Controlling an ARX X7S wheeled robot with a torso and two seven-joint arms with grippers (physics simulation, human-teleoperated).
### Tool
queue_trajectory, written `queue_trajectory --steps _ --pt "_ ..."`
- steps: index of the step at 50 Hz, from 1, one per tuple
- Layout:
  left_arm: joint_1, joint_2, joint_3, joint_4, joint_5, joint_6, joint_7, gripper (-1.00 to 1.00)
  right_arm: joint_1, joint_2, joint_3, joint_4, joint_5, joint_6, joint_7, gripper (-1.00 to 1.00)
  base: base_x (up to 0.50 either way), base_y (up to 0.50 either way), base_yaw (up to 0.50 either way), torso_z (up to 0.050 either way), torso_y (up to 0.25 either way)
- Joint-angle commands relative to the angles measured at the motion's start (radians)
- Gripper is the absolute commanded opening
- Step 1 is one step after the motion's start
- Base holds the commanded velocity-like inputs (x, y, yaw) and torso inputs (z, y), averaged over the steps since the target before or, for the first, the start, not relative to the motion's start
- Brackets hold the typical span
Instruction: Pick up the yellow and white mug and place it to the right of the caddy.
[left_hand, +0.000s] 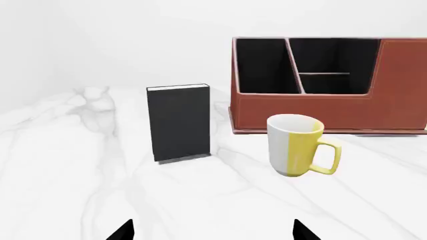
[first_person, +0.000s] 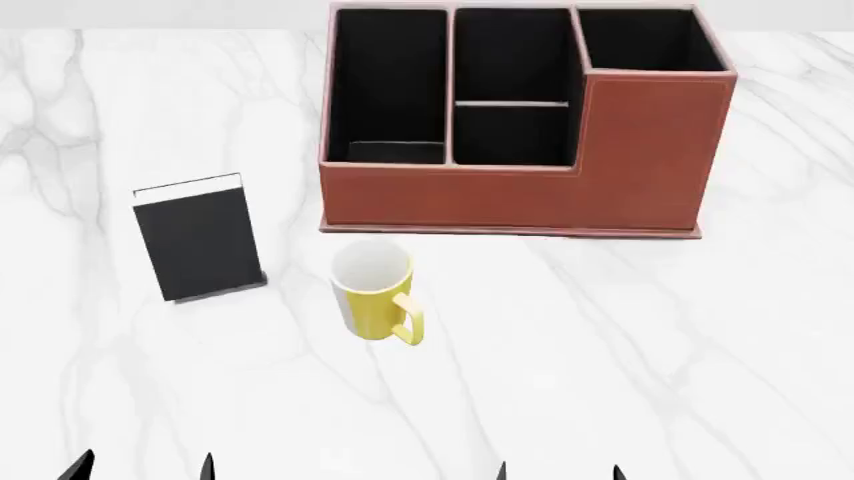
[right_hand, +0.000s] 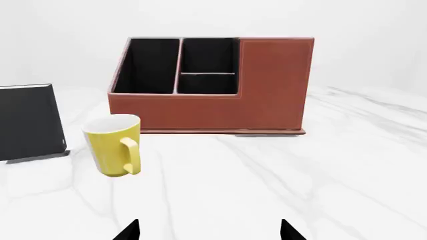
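From my head camera: yellow and white mug (first_person: 372, 291) stands upright on the white marble surface (first_person: 641, 340), just in front of the caddy (first_person: 627, 180) and apart from it, below the caddy's left half. Mug is small and cylindrical, yellow outside, white inside and at the rim; its yellow loop handle points toward me and slightly right. In my left wrist view the mug (left_hand: 293, 145) shows a white band down one side of the outer wall, the rest yellow.

Caddy is reddish-brown, leather-look, pale stitching along the edges, black-lined compartments, stepped front with the right section's front taller. It sits toward the far edge of the surface. A black book (first_person: 198, 238) with white page edges stands upright to the left of the mug, well apart from the caddy.

Surface to the right of the caddy is bare marble, as far as my head view shows.

Left hand (first_person: 143, 468): only two dark fingertips at the bottom edge of my head view, spread apart, holding nothing. Right hand (first_person: 558, 472): same, two tips set apart, nothing between them. Both are near me, well short of the mug. The wrist views confirm: left hand (left_hand: 212, 231) and right hand (right_hand: 209, 230) each show separated tips over bare marble.
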Motion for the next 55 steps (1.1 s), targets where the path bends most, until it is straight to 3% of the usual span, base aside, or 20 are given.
queue_trajectory --steps 1,18,27,28,39,55 --pt "-0.010 -0.016 0.015 -0.009 -0.021 -0.005 -0.017 1.00 0.009 0.016 -0.015 0.005 0.031 0.013 0.009 1.00 0.00 0.00 0.00 0.000 0.000" --pt "-0.012 -0.058 0.063 -0.005 -0.073 -0.021 -0.061 1.00 0.003 0.056 -0.060 -0.005 0.078 -0.004 0.060 1.00 0.00 0.00 0.00 0.000 0.000" --pt "0.012 -0.085 0.076 0.138 -0.095 -0.078 -0.066 1.00 -0.018 0.078 -0.050 -0.152 0.120 0.068 0.086 1.00 0.00 0.00 0.00 0.000 0.000" --pt "0.012 -0.087 0.091 0.175 -0.028 -0.096 -0.110 1.00 -0.019 0.083 -0.053 -0.201 0.102 0.107 0.105 1.00 0.00 0.00 0.00 0.000 0.000" --pt "0.019 -0.109 0.097 0.450 -0.051 -0.225 -0.126 1.00 -0.013 0.116 -0.016 -0.607 0.179 0.320 0.159 1.00 0.00 0.00 0.00 0.000 0.000" --pt "-0.137 -0.128 0.157 0.859 0.018 -0.544 -0.170 1.00 0.205 0.160 -0.007 -1.023 0.289 0.723 0.248 1.00 0.00 0.00 0.00 0.000 0.000"
